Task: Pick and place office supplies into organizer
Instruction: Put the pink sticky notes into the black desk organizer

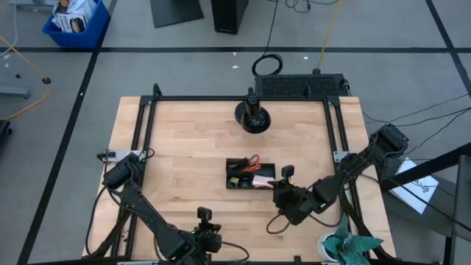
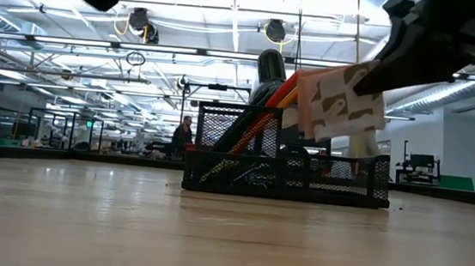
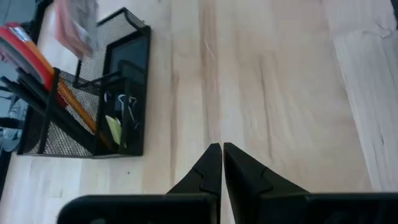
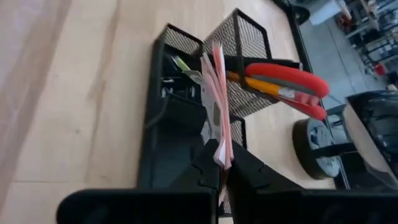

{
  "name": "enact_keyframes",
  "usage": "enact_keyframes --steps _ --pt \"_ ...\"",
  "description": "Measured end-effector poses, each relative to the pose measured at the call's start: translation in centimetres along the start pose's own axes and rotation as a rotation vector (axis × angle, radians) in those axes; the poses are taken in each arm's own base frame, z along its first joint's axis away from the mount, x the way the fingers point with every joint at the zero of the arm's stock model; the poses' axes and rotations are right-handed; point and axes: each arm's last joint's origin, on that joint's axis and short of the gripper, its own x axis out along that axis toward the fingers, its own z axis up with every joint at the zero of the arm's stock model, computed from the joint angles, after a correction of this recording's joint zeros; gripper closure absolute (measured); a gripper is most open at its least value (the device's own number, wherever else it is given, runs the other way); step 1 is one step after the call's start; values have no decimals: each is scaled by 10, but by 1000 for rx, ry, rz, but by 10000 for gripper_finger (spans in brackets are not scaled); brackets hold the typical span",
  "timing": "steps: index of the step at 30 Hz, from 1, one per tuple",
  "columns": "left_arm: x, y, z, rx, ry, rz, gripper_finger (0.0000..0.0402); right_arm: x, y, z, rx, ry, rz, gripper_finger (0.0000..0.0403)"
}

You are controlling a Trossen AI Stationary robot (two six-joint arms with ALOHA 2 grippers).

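Note:
The black mesh organizer (image 1: 250, 175) stands mid-table. Red-handled scissors (image 4: 286, 81), orange pencils (image 4: 258, 84) and black pens (image 3: 31, 93) lean in its tall compartment. Small black clips (image 3: 127, 106) and a yellow-green piece (image 3: 114, 129) lie in a low compartment. My right gripper (image 1: 276, 188) hovers at the organizer's right end, shut on the pink sticky-note pad (image 2: 339, 103). My left gripper (image 3: 222, 152) is shut on nothing and hangs over bare wood near the table's near edge (image 1: 213, 239). My right gripper pinches one edge of the sticky-note pad (image 4: 221, 158) between its two fingers. The fingers slant down from the table's right side. The pad sticks out past the fingertips, seen edge-on, tilted. It hangs clear above the organizer's low compartments (image 2: 337, 172).
A round black dome-shaped stand (image 1: 252, 118) sits at the far middle of the table. A black frame rail (image 1: 147, 125) runs round the wood top. A loose cable (image 1: 276, 224) lies near the right arm, and a teal cloth (image 1: 349, 246) lies at the near right corner.

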Motion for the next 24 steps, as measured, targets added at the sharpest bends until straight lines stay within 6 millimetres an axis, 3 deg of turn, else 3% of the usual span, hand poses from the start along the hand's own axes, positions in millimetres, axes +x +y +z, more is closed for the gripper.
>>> enact_keyframes --steps 10,16,24 --pt "-1 -1 -1 -21 -12 14 380 36 -10 1 -25 200 21 402" --pt "-1 -1 0 -21 -14 17 380 55 -5 17 -138 396 22 403" --pt "-1 -1 -1 -23 -13 17 380 66 -4 39 -127 563 -13 403"
